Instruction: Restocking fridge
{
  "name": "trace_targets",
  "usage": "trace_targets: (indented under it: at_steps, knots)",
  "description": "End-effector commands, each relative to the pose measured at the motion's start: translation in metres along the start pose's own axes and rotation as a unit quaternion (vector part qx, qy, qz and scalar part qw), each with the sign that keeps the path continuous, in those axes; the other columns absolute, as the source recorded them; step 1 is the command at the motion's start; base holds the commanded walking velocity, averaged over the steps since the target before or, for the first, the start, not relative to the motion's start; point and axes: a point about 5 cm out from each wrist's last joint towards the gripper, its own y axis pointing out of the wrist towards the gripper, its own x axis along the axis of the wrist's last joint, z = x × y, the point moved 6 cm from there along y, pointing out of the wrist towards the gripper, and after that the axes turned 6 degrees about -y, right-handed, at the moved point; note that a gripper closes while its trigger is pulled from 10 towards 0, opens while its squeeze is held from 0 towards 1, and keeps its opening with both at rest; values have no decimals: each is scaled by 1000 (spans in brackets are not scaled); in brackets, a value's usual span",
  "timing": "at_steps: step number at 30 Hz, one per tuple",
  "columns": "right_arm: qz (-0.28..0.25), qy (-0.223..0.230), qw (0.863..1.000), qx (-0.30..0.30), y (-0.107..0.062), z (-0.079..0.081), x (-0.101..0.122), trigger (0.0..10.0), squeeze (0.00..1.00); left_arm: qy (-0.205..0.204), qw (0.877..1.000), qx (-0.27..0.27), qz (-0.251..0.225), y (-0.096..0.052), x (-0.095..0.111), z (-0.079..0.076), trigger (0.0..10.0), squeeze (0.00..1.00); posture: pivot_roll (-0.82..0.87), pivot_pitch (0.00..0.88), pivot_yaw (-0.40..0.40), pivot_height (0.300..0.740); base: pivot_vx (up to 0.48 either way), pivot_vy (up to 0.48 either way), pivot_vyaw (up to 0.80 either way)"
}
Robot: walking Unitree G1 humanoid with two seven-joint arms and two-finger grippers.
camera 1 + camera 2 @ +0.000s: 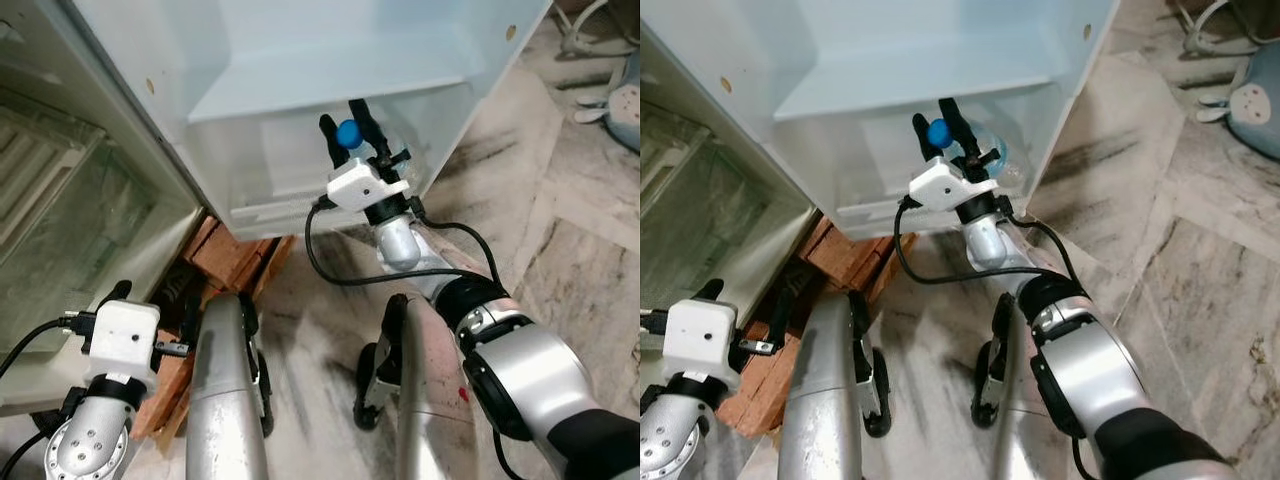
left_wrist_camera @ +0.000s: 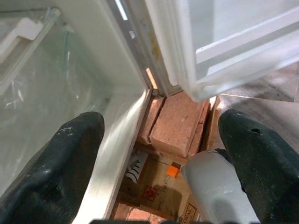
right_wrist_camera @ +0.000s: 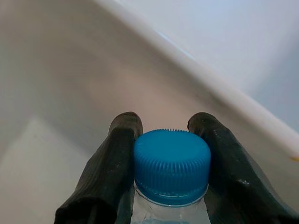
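Right hand [image 1: 351, 128] clamped on the blue ribbed cap of a clear plastic water bottle [image 3: 171, 161], bottle body pointing away into the white fridge door's lower bin [image 1: 300, 205] near its outer edge; left hand [image 2: 159, 154] open, idle, low.

Door shelf [image 1: 330, 80] overhanging above the bottle [image 1: 985, 150], bin wall [image 1: 300, 205] in front, bricks [image 1: 225, 255] below

Head eyes looking down at fridge door [image 1: 300, 120], wrist cameras close along fingers
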Motion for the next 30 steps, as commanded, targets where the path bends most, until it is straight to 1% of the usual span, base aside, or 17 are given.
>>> trace_targets:
  at_steps: [1, 3, 4, 7, 8, 9, 12, 14, 15, 16, 17, 18, 19, 21, 25, 28, 30]
  knots:
    - [138, -9, 990, 12, -45, 3, -59, 10000, 0, -2, 1000, -3, 17, -2, -8, -1, 10000, 0, 357, 406, 25, 532, 0, 0, 0]
    - [143, -5, 990, 12, -46, 3, -61, 10000, 0, -2, 1000, -4, 16, -2, -8, -1, 10000, 0, 356, 403, 24, 532, 0, 0, 0]
    - [156, 26, 987, 2, -49, 2, -64, 10000, 0, -3, 1000, -4, 16, -1, -8, -1, 10000, 0, 358, 402, 26, 532, 0, 0, 0]
    - [156, 54, 986, 1, -47, 6, -60, 10000, 0, -3, 1000, -4, 15, 0, -8, -1, 10000, 0, 361, 404, 26, 532, 0, 0, 0]
    - [154, 65, 986, 0, -46, 7, -58, 10000, 0, -3, 1000, -4, 15, 0, -7, -1, 10000, 0, 361, 404, 26, 532, 0, 0, 0]
    - [157, 95, 983, -5, -42, 11, -54, 10000, 0, -2, 1000, -5, 14, -1, -7, -1, 10000, 0, 366, 404, 27, 532, 0, 0, 0]
    - [149, 149, 977, -6, -32, 20, -42, 10000, 0, -1, 1000, -3, 13, -2, -6, 0, 10000, 0, 375, 408, 29, 532, 0, 0, 0]
    - [139, 158, 978, 0, -28, 24, -35, 10000, 0, 0, 1000, -3, 13, -3, -5, 0, 10000, 0, 378, 410, 29, 532, 0, 0, 0]
    - [133, 161, 978, 3, -26, 26, -32, 10000, 0, 0, 1000, -3, 14, -3, -5, 0, 10000, 0, 378, 410, 29, 532, 0, 0, 0]
    - [107, 155, 982, 13, -22, 29, -22, 10000, 0, 1, 1000, -2, 14, -4, -5, 0, 10000, 0, 382, 413, 29, 532, 0, 0, 0]
    - [107, 155, 982, 13, -22, 29, -22, 10000, 0, 1, 1000, -2, 14, -4, -5, 0, 10000, 0, 382, 413, 29, 532, 0, 0, 0]
    - [72, 139, 987, 26, -19, 32, -9, 10000, 0, 1, 1000, -2, 14, -5, -5, 0, 10000, 0, 387, 416, 29, 532, 0, 0, 0]
    - [58, 137, 988, 30, -18, 34, -4, 10000, 0, 1, 1000, -2, 14, -5, -5, 0, 10000, 0, 389, 417, 29, 532, 0, 0, 0]
    - [29, 159, 986, 34, -12, 37, 11, 10000, 0, 2, 1000, -2, 15, -8, -4, 1, 10000, 0, 401, 421, 28, 532, 0, 0, 0]
    - [-5, 166, 985, 40, -6, 40, 28, 10000, 0, 4, 1000, 0, 16, -12, -3, 2, 10000, 0, 417, 428, 31, 532, 0, 0, 0]
    - [-70, 140, 986, 63, 0, 48, 56, 10000, 0, 9, 1000, 4, 19, -17, -2, 6, 10000, 0, 441, 447, 35, 532, 0, 0, 0]
    - [-97, 123, 985, 70, 2, 50, 66, 10000, 0, 10, 1000, 4, 20, -18, -2, 6, 10000, 0, 441, 447, 35, 532, 0, 0, 0]
